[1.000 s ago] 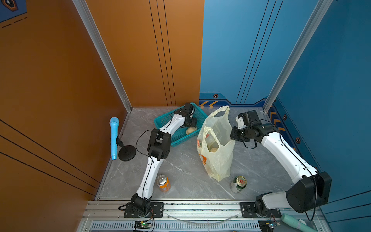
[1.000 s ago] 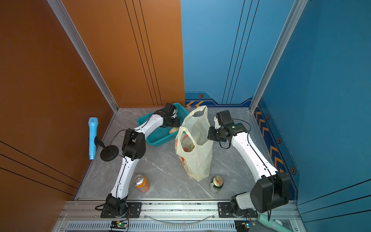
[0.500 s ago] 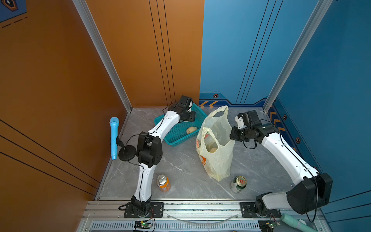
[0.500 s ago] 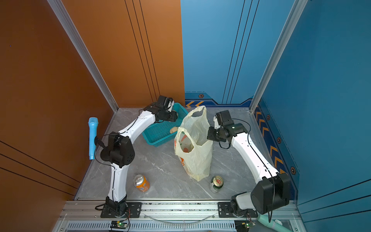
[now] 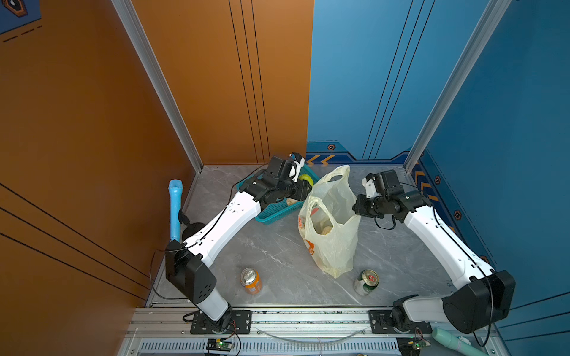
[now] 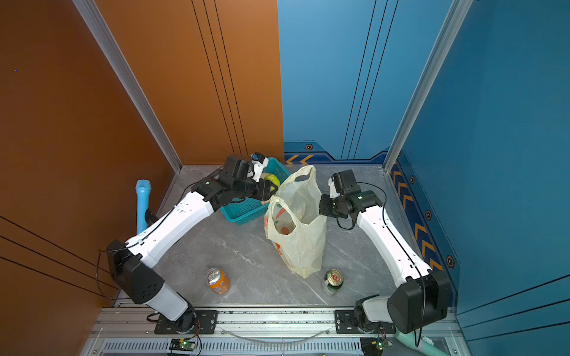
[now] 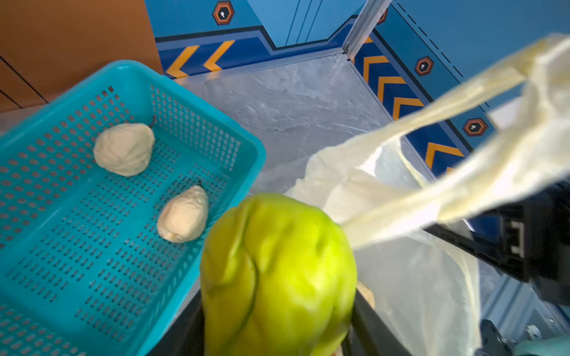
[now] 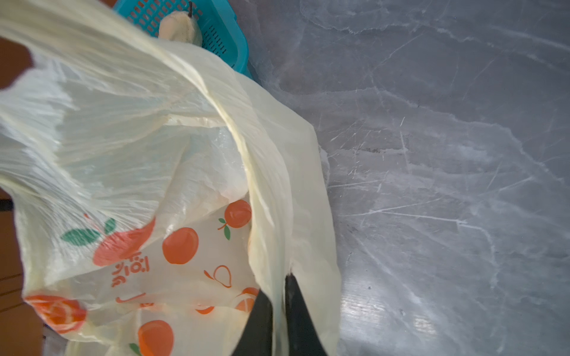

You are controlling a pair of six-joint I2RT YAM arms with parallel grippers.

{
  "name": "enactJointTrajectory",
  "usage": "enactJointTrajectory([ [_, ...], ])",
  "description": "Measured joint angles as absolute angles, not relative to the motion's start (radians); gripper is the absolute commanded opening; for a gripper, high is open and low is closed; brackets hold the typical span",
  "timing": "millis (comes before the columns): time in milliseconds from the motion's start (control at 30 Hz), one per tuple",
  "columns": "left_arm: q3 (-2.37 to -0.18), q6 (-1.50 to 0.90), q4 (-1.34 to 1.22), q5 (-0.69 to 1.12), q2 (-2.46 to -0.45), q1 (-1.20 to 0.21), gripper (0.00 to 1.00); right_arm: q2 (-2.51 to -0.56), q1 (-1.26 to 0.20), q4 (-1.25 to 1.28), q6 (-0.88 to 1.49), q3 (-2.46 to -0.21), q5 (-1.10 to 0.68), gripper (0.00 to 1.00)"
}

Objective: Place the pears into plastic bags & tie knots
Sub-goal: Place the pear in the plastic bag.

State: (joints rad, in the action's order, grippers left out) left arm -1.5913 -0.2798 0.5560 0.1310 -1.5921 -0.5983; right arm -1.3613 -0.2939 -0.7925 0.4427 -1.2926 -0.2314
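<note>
**Green pear lifted clear of the basket, heading for the bag**

Change: a second ago the left gripper (image 5: 300, 189) is low inside the teal basket (image 5: 273, 212). Now it is raised over the basket's right rim with the yellow-green pear (image 7: 277, 271) clenched in it. The pear hangs just beside the far-left edge of the plastic bag (image 5: 333, 240), not yet over its mouth. The right gripper (image 8: 276, 286) has not shifted. Its black fingers (image 8: 259, 326) nip the bag's right-hand rim, with the film running between them.

Meaning: the pick looks done and the carry across is the step in hand. The mouth is held open on one side only, so the drop probably needs the pear brought further right and nearer first. Two cream pears (image 7: 123, 149) lie in the basket, well apart from each other. A pale shape shows inside the bag in a top view, though I cannot count what is in there. My guess is roughly half the loading is left, and no knot is started.

Look of the things:
- Pear: glossy and lumpy with deep creases, and it fills the span between the left fingers.
- Bag: thin and translucent, pale yellow with orange fruit prints, standing upright mid-tabletop (image 5: 277, 252).
- Bag handles: the far loop stands tall and the near loop sags. The film is wrinkled and slack, likely to fold inward if brushed.
</note>
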Motion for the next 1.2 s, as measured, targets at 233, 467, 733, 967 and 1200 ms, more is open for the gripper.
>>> enactJointTrajectory([
  [233, -1.52, -0.317, 0.542, 0.135, -1.496, -0.677, 0.53, -1.331, -0.311, -0.828, 0.457, -1.29, -0.196, 0.42],
  [467, -1.52, -0.334, 0.548, 0.111, -1.479, -0.741, 0.53, -1.304, -0.342, -0.898, 0.469, -1.278, -0.174, 0.27],
  [733, -1.53, -0.334, 0.577, 0.102, -1.489, -0.777, 0.53, -1.286, -0.367, -0.945, 0.478, -1.265, -0.144, 0.0],
  [967, -1.578, -0.348, 0.585, 0.134, -1.584, -0.81, 0.53, -1.24, -0.367, -0.943, 0.475, -1.258, -0.134, 0.0],
  [1200, -1.606, -0.356, 0.613, 0.215, -1.747, -0.846, 0.76, -1.232, -0.367, -0.941, 0.475, -1.253, -0.133, 0.0],
])
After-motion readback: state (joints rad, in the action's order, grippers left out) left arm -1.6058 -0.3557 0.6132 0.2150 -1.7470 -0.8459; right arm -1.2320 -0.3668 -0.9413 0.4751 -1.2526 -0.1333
